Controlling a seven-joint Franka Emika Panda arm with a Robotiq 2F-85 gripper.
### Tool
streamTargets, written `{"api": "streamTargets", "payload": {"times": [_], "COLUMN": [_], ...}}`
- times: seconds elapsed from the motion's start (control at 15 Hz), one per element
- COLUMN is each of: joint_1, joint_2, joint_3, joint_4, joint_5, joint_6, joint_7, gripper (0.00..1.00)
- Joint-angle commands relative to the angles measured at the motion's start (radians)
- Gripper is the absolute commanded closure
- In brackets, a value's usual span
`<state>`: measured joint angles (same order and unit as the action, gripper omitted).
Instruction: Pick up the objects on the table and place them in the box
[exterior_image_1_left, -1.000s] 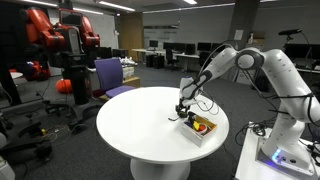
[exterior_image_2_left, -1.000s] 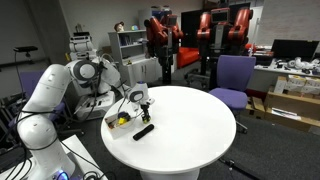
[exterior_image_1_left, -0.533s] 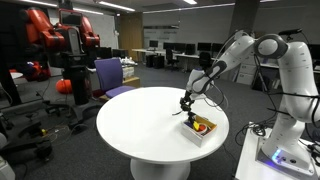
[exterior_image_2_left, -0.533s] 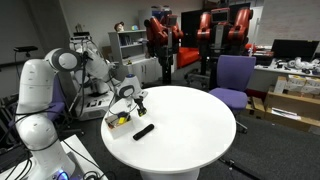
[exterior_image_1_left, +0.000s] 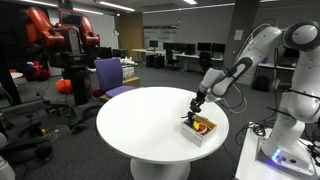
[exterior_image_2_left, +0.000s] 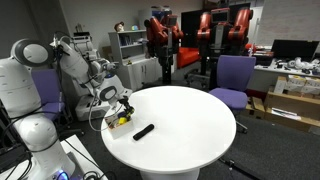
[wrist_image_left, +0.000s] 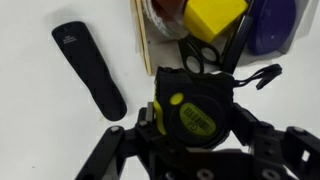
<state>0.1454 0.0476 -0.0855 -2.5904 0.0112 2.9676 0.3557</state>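
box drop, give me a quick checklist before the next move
1. Load held: ok. In the wrist view the jaws grip a black and yellow tape measure.
2. Gripper over the box: ok, roughly; it hangs above the box's far corner in an exterior view.
3. Room in the box: cannot tell; a yellow block and scissors already lie inside.
4. Remote still on the table: not ok, it remains to be picked.
5. Path down clear: cannot tell.
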Motion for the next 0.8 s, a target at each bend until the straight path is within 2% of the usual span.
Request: {"api": "streamTargets", "payload": {"times": [0.0, 0.33, 0.73], "joint_1": [0.01, -0.019, -0.006], "joint_2": [-0.121, -0.151, -0.137], "joint_3": [-0.007, 0.017, 0.045], "joint_4": [-0.147, -0.189, -0.172], "joint_5": [-0.132, -0.393, -0.673], "joint_6": [0.06, 0.042, 0.025], "joint_7": [0.072, 0.247, 0.428], "gripper": [0.49, 0.49, 0.49]}}
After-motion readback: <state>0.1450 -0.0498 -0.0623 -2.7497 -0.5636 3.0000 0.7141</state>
